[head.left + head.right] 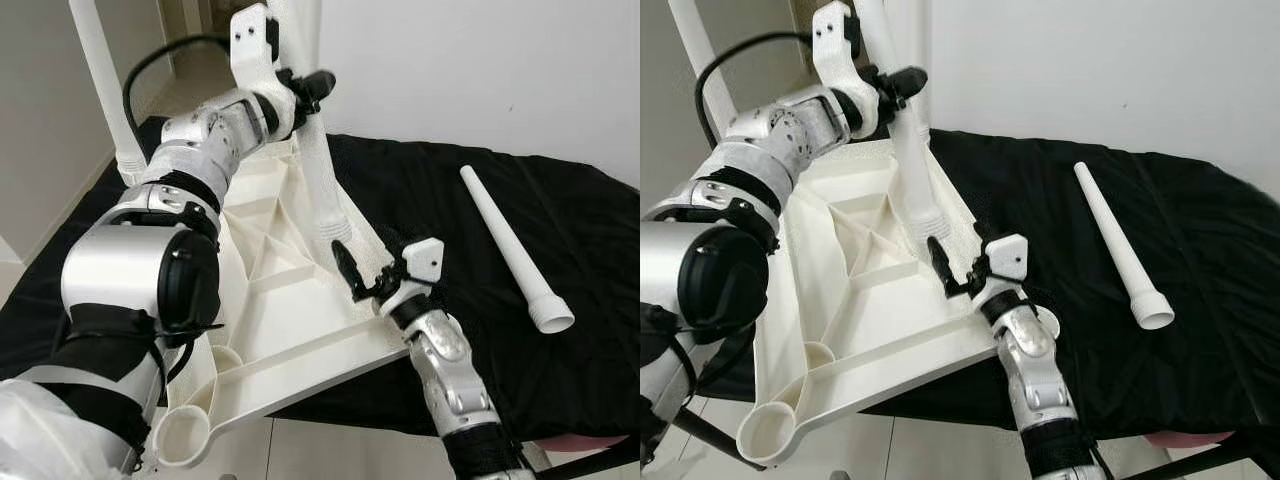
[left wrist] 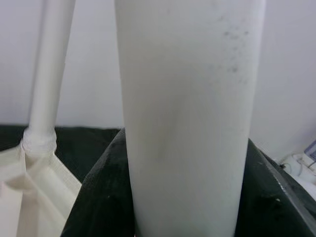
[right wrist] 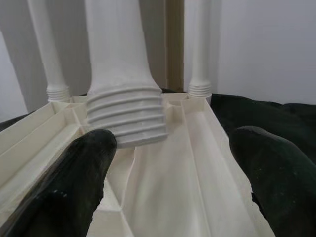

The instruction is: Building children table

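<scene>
Black cloth [image 1: 560,230], left gripper [image 1: 312,92] jaws clamping table leg [image 1: 322,170]

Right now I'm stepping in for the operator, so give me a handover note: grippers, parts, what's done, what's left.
Left gripper: shut on a table leg, holding it over the upturned tabletop, its threaded end not yet in a socket.
Right gripper: open, next to the leg's threaded end, holding nothing.
Done: two legs stand screwed in at the far corners, one is the far left leg.
Left: seat the held leg, then fit the loose leg lying on the black cloth; the near corner socket is empty.
</scene>
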You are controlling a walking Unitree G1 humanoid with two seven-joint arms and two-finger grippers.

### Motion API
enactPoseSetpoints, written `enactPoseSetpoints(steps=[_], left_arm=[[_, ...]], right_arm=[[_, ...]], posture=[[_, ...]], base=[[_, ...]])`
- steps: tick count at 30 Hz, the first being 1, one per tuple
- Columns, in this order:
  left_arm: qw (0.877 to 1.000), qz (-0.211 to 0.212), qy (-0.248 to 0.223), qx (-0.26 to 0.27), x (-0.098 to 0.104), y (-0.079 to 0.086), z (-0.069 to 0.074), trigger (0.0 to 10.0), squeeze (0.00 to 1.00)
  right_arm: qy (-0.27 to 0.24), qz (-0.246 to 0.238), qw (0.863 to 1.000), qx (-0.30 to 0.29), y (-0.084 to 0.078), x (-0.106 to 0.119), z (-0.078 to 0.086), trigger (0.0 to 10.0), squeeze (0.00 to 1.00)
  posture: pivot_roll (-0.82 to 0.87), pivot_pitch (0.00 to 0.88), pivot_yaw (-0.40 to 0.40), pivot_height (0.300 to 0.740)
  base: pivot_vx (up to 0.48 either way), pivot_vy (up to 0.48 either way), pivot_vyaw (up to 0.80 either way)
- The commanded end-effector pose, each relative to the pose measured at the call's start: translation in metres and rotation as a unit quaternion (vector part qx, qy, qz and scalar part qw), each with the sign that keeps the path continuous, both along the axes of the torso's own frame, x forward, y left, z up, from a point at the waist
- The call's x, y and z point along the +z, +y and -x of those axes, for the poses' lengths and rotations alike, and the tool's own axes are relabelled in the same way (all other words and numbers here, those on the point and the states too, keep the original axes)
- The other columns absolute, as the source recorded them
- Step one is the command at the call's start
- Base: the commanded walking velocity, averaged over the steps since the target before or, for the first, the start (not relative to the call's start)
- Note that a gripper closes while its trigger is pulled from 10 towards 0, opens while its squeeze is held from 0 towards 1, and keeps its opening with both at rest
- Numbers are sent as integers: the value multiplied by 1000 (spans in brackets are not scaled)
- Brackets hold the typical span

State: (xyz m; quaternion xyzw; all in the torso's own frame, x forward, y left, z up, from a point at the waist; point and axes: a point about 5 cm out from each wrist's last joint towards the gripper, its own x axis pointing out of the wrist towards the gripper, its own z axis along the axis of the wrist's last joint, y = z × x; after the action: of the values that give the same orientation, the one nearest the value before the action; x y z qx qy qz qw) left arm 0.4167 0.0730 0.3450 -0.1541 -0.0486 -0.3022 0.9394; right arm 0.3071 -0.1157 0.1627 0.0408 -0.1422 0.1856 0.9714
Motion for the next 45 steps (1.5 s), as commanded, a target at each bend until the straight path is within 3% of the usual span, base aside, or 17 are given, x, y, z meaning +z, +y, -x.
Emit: enactPoseSetpoints(steps=[1,8,11,16,20,29,45], left_arm=[[998,-11,-58,-16,15,-5,5,10000,0],[992,-18,-125,16,17,-10,12,10000,0],[992,-18,-125,16,17,-10,12,10000,0],[978,-42,-202,23,5,-23,29,10000,0],[974,-37,-222,24,2,-27,37,10000,0],[974,-12,-224,31,-15,-35,50,10000,0],[970,-15,-243,14,-27,-62,81,10000,0]], right_arm=[[16,-1,1000,-25,-11,4,-4,10000,0],[21,12,999,-26,-12,11,-5,10000,0],[21,12,999,-26,-12,11,-5,10000,0],[17,55,998,-12,-6,12,6,10000,0],[21,61,998,-11,-7,13,12,10000,0],[22,64,998,-4,-5,17,19,10000,0],[9,120,992,-38,3,26,2,10000,0]], posture=[[-50,0,-35,740],[-50,0,-41,740],[-50,0,-41,740],[-45,0,-43,740],[-52,0,-33,740],[-67,0,-17,740],[-47,0,-37,740]], base=[[0,0,0],[0,0,0],[0,0,0],[0,0,0],[0,0,0],[0,0,0],[0,0,0]])
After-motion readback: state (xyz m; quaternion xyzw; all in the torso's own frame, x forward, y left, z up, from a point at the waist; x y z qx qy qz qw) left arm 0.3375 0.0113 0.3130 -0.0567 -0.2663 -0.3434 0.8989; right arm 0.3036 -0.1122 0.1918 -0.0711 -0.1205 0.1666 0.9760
